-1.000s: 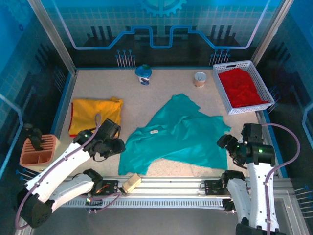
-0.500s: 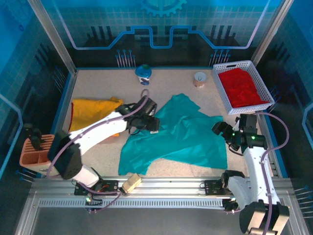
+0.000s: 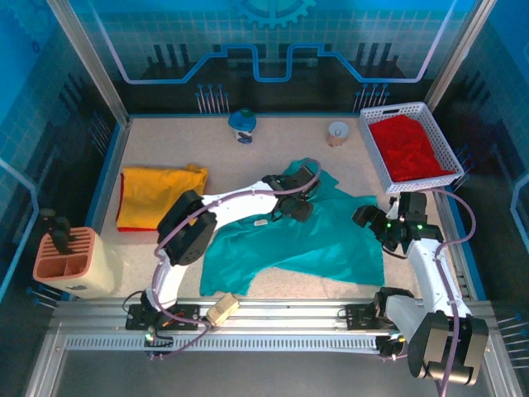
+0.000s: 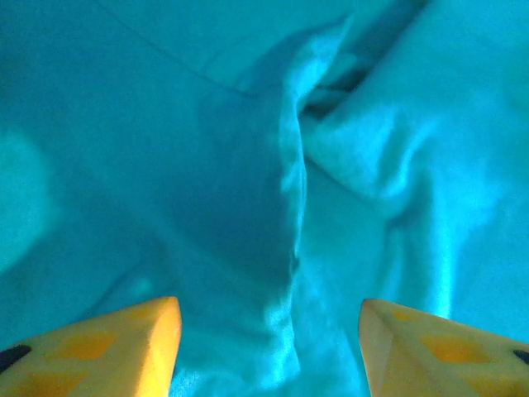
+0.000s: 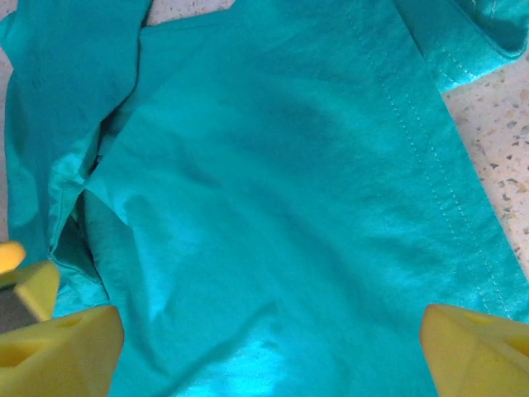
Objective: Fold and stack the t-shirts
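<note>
At the middle of the surface [image 3: 231,165] the teal-green t-shirt [image 3: 331,240] lies spread and rumpled — left fingers [image 4: 107,347] apart over a raised fold [image 4: 289,190], right fingers [image 5: 471,356] wide apart above its right side.

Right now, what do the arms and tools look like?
The left arm and right arm are white links with black joints, a lilac cable looping along each. The left tool and right tool have black bodies and blunt yellow wedge fingertips.

Lab cell: aluminium frame [image 3: 289,308], blue panels [image 3: 331,33]
</note>
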You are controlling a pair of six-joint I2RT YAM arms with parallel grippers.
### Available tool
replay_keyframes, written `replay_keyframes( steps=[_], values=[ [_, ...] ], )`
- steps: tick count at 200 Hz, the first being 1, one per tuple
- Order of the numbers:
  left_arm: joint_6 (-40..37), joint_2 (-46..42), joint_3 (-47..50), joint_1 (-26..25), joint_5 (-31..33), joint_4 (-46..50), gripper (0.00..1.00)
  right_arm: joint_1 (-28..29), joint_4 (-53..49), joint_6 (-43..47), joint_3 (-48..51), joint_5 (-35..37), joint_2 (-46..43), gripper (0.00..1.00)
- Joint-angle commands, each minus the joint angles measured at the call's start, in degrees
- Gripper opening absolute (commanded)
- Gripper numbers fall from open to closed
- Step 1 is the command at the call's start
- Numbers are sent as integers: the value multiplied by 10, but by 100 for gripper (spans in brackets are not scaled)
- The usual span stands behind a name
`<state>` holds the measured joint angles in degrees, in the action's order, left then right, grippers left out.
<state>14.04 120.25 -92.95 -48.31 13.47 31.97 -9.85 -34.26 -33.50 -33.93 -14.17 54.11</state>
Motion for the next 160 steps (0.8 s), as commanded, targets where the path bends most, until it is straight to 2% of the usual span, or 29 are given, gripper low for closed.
replay_keyframes(
  steps=[1,18,39,55,66,119,160],
  values=[
    [-19,41,-47,-2,60,38,50,-10,15,11,8,-12,-11,93],
    [-23,61,-64,-1,75,51,40,-12,16,14,7,-11,-9,93],
    [-34,69,-80,3,104,75,19,-14,15,18,7,-8,-5,93],
    [-39,58,-84,22,113,88,6,-15,18,18,9,-6,-2,93],
    [-43,47,-84,43,109,93,2,-15,23,17,12,-7,1,93],
    [-92,-20,-84,145,93,91,1,-12,62,-8,45,-33,34,91],
    [-93,-14,-121,240,78,97,4,-10,67,-14,56,-38,44,89]
  ],
)
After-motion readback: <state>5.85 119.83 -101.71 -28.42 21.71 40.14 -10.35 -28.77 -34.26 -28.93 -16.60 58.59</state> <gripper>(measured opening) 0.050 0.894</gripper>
